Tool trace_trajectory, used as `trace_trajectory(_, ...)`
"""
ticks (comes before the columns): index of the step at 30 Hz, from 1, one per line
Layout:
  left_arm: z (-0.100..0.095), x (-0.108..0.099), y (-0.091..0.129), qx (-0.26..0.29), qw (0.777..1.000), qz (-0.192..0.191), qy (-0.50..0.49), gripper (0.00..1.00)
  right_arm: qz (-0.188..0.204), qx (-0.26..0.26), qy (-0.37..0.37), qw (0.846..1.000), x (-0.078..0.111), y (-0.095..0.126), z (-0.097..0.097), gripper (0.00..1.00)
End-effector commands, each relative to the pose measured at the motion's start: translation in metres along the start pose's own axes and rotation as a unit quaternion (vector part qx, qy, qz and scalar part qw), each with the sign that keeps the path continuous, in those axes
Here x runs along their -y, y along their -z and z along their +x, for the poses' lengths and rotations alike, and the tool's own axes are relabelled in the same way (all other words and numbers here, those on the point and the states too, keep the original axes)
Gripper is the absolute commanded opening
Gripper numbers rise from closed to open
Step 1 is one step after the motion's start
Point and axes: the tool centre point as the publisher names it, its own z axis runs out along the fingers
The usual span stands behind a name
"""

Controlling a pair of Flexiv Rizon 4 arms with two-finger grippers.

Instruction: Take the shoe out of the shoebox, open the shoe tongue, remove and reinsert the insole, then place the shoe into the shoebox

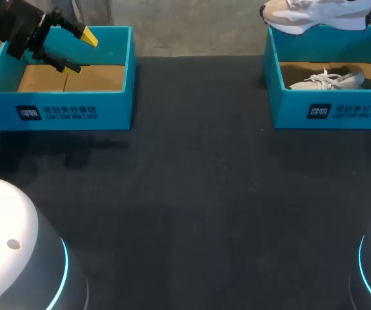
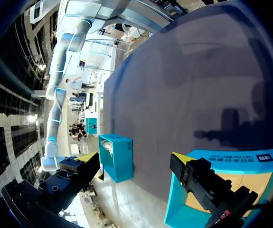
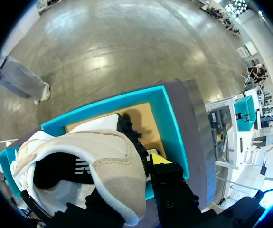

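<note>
One shoe (image 1: pixel 314 16) lifted out; tongue and insole work not yet begun

The beige-and-white shoe is held in the air above the far wall of the right shoebox (image 1: pixel 327 113), gripped in the right claw (image 3: pixel 136 185). Only the first step is judged done. The tongue is yet to be opened, the insole yet to be taken out and refitted, and the return to the box is left.

A second shoe (image 1: pixel 330 81) lies inside that same box. Two shoes and two teal shoeboxes are counted on the dark bench (image 1: pixel 191 194). No shoe is seen in the left shoebox (image 1: pixel 62 113). Over it the left claw (image 1: pixel 79 51) is spread wide, with nothing gripped.
</note>
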Motion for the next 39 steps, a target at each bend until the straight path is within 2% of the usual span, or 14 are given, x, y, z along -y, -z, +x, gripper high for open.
trace_trajectory(1,0.0,0.0,0.0,-0.002,1.0,0.0,0.0,1.0,0.0,0.004,0.0,1.0,-0.001,-0.006,0.007,0.0)
trace_trajectory(16,0.0,0.0,0.0,-0.002,1.0,0.0,0.0,1.0,0.01,0.017,0.008,1.0,0.003,-0.023,0.027,0.0)
trace_trajectory(39,0.0,0.0,0.0,-0.002,1.0,0.0,0.0,1.0,0.028,0.044,0.011,0.999,0.005,-0.048,0.028,0.0)
